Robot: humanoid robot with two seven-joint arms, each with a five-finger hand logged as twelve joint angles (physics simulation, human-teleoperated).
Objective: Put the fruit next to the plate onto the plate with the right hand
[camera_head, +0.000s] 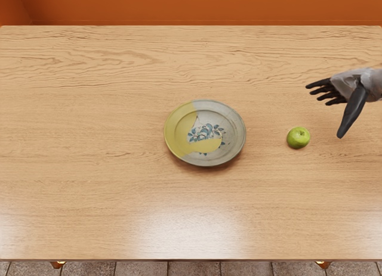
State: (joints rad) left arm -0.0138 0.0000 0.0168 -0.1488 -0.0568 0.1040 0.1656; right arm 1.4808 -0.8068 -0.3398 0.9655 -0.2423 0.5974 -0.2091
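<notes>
A small green apple point(298, 138) lies on the wooden table, to the right of the plate and apart from it. The round plate point(235, 143) is grey and yellow with a blue flower pattern and holds nothing. My right hand point(337, 103) comes in from the right edge, above and to the right of the apple. Its dark fingers are spread and its thumb points down; it holds nothing and does not touch the fruit. No left arm shows.
The wooden table point(89, 139) fills the view, with its front edge near the bottom and an orange wall behind its far edge.
</notes>
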